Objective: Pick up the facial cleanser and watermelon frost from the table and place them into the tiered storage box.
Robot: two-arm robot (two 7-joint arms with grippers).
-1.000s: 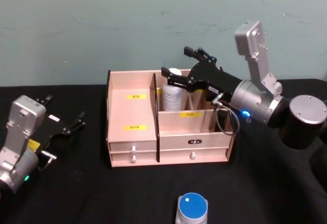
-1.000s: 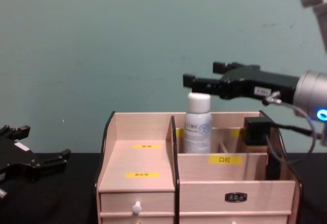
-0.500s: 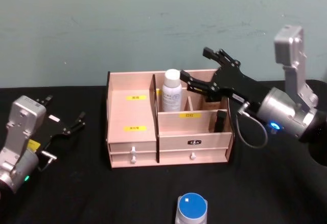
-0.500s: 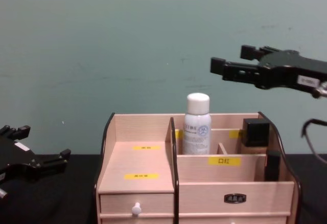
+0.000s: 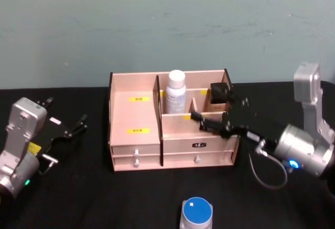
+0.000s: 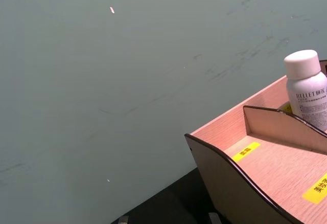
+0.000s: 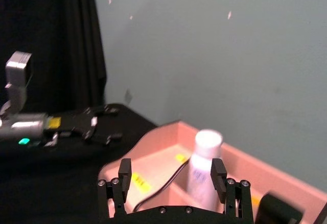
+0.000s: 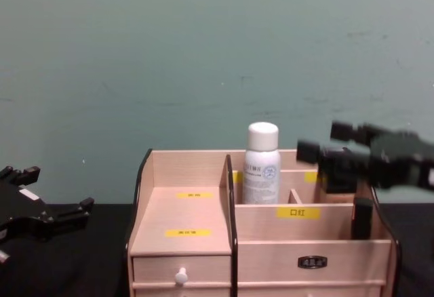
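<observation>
Toward the back of the black-draped table [image 5: 104,197], the tiered storage box [image 5: 137,144] stands square to the robot, its three white-knobbed drawers facing forward and its stepped compartments rising to the rear. A white bottle [image 5: 176,92] with a white cap stands in the rear compartment just to the right of the box's dark-edged central divider. Its long axis is vertical, the cap points straight up and rises above the back wall, and the printed label faces forward in the chest view [image 8: 262,165]. A blue-capped container [image 5: 197,211] sits at the near edge of the table in front of the box and well apart from it, with its lid upward; the frame cuts off its lower body, so which of the two products it is cannot be told. The right end effector [image 5: 201,122] hangs over the box's right-hand compartments, level with the front tier. The right wrist view shows its fingers [image 7: 124,172] spread wide and empty, with the bottle beyond them. The left end effector [image 5: 67,111] lies low by the table's left side, well clear of the box, also released and holding nothing. A plain blue-green wall [image 5: 157,25] with faint scuffs closes the room behind.
</observation>
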